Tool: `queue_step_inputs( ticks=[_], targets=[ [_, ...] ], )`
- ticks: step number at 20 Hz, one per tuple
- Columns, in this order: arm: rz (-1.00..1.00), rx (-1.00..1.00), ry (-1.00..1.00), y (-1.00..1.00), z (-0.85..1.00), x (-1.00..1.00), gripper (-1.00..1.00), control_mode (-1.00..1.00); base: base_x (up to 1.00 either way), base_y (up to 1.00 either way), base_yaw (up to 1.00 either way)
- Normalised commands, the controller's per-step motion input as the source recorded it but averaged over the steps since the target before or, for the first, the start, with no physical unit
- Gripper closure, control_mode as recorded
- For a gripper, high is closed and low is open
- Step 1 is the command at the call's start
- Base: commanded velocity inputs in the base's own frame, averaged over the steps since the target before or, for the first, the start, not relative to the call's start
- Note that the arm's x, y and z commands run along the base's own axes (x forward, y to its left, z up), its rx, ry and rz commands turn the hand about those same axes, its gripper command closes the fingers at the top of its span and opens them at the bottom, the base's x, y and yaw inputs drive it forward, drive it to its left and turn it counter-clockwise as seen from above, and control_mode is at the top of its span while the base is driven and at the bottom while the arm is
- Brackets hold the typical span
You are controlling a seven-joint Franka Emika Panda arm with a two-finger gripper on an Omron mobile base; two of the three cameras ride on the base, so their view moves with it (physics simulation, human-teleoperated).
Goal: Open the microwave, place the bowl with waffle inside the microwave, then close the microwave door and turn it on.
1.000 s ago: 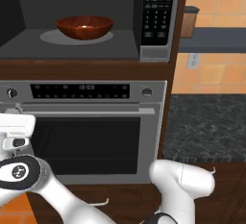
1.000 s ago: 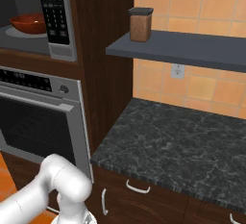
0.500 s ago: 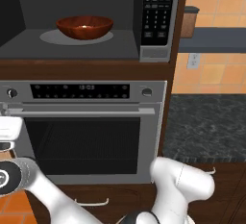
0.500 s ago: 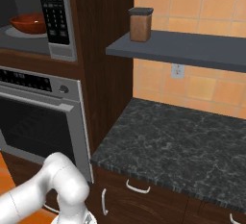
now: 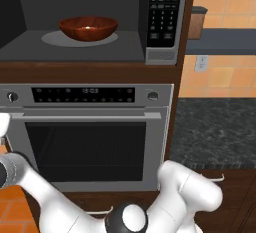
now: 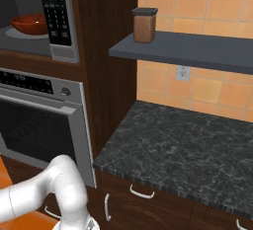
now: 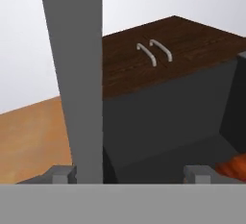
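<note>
At the bottom of the hand view, the two-finger gripper (image 7: 129, 172) shows its small dark tips set well apart, spread with nothing between them. Just past the left tip rises a flat grey slab, which I take to be the edge of the big dark-glass microwave door (image 7: 77, 74) swung out; whether the tip touches it I cannot tell. Beyond it opens the dark cavity, and a sliver of reddish-brown at the right edge is the bowl.

In the left base view the white arm runs low and off to the left. Above the wide steel oven with its dark window (image 5: 87, 132), the large built-in steel-framed microwave (image 5: 95, 22) stands open, its black keypad panel (image 5: 164, 9) on the right. The shallow glossy reddish-brown wooden bowl (image 5: 88, 28) sits on the grey round turntable (image 5: 55, 39), and a pale spot inside it is just light glinting on its glossy surface; whether the waffle is in it I cannot make out.

So the step in hand appears to be closing the door. To do it well, press flat against the outer face near the free edge, follow the hinge arc, and push until it seats flush; a glancing contact could slip off the thin edge. Then reach for the keypad.
</note>
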Motion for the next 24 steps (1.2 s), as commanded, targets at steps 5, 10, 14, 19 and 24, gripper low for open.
queue_step_inputs(
  ticks=[5, 10, 14, 19, 24],
  targets=[
    [-0.11, 0.00, -0.05, 0.20, 0.20, 0.10, -1.00, -1.00, 0.00, 0.00, 0.00],
    [-0.15, 0.00, -0.04, -0.01, 0.31, 0.00, -1.00, -1.00, 0.00, 0.00, 0.00],
    [-0.12, 0.08, -0.02, -0.42, 0.25, -0.02, -1.00, -1.00, 0.00, 0.00, 0.00],
    [-0.05, 0.19, -0.11, -0.73, 0.13, -0.27, -1.00, -1.00, 0.00, 0.00, 0.00],
    [-0.01, 0.20, -0.15, -0.82, 0.29, -0.38, -1.00, -1.00, 0.00, 0.00, 0.00]
  ],
)
